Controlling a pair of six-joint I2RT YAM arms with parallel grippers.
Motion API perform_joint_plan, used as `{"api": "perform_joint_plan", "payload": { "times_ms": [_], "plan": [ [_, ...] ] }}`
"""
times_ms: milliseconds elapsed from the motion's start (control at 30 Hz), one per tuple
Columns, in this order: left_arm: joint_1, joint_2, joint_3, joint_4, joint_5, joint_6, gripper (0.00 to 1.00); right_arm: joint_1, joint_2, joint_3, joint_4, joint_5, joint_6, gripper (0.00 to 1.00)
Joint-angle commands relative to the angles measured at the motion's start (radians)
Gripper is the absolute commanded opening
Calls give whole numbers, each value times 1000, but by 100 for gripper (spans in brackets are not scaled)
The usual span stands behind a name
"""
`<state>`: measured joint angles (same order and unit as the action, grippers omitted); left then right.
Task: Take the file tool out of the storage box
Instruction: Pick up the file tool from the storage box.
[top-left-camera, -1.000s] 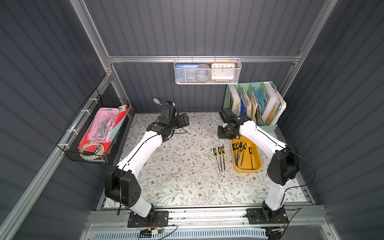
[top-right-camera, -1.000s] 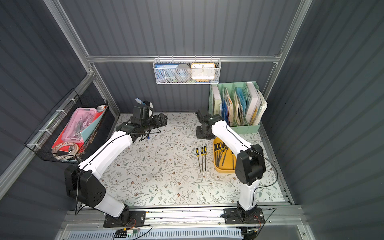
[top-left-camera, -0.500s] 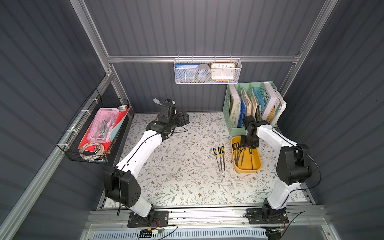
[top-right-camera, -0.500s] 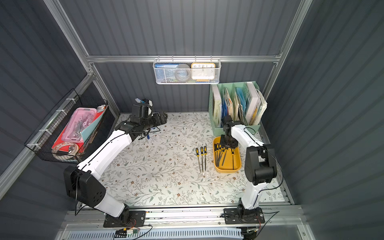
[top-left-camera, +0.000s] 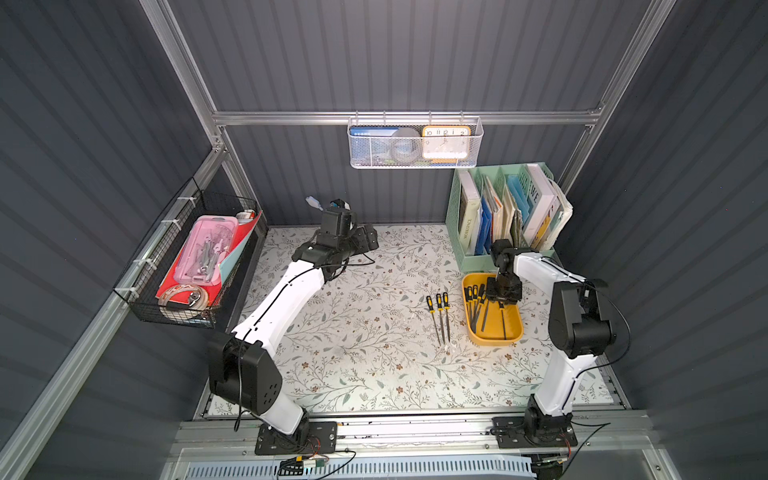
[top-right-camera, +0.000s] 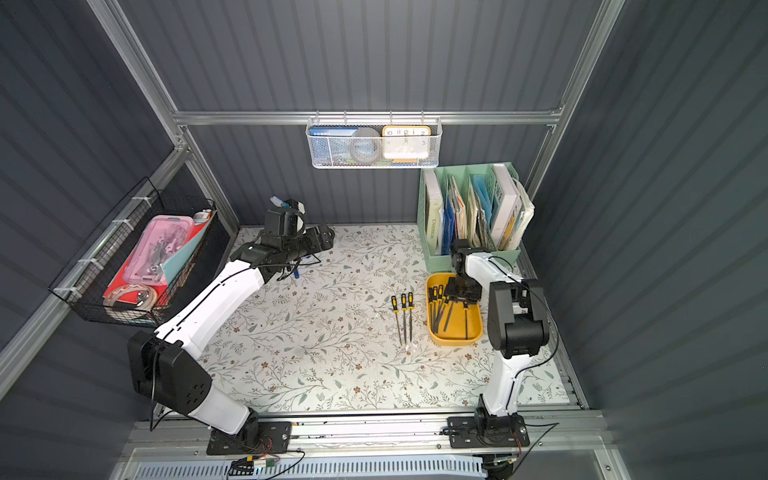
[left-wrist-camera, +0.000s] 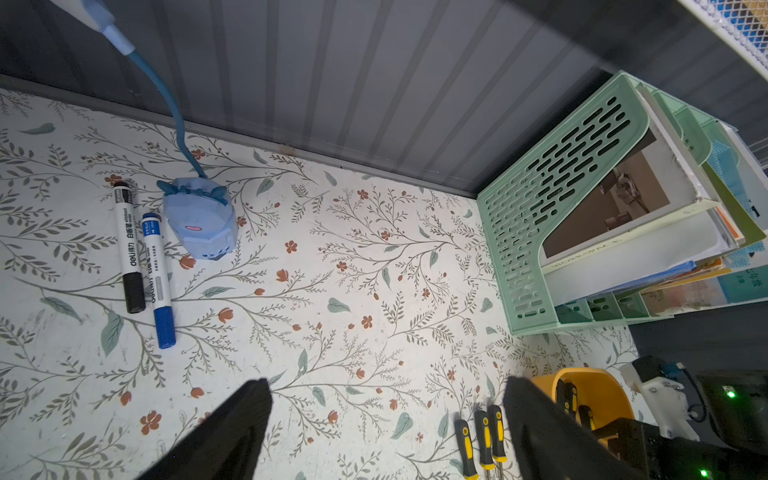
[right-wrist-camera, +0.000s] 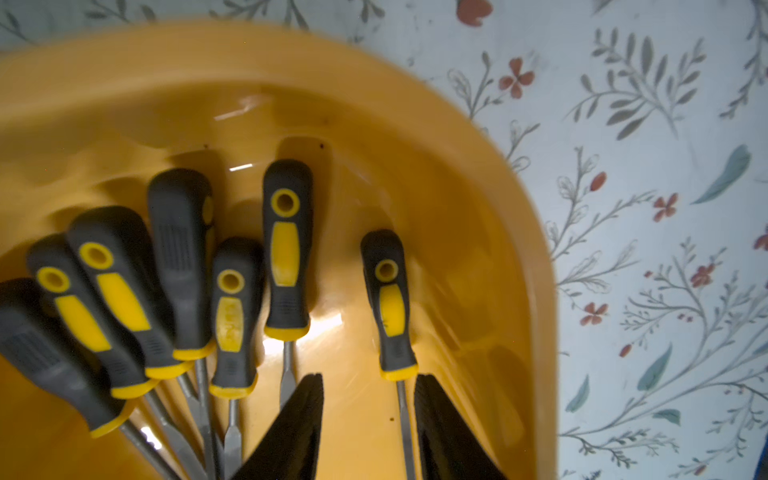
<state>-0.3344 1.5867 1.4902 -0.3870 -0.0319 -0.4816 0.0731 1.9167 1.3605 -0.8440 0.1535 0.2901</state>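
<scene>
Mustard-yellow tray on the surface holds the files. One file lies apart from the rest, its thin shaft running between the half-open, empty jaws of the right tool, handle ahead. The left tool hangs wide open, empty, well apart.

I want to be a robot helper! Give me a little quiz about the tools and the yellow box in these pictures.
1. How many files lie on the table beside the storage box?
2. True or false: the left pincer grips a file.
3. The right pincer is: A over the storage box, B flat on the table, C out of sight.

Key
1. Three.
2. False: it is open and empty.
3. A.
</scene>
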Motion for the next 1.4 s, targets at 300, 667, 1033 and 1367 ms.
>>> {"api": "perform_joint_plan", "payload": {
  "times_ms": [300,667,1033,1367],
  "plan": [
    [6,-17,34,-43,-26,4,94,-19,68,-32,55,-40,6,41],
    [6,-25,10,-19,-23,-3,94,-7,27,-75,61,-110,21,29],
    [6,-14,22,-11,-8,-3,94,30,-74,-79,25,-87,55,30],
    [6,-16,27,-22,-10,-1,94,1,-37,-6,-8,-17,-1,37]
  ]
}}
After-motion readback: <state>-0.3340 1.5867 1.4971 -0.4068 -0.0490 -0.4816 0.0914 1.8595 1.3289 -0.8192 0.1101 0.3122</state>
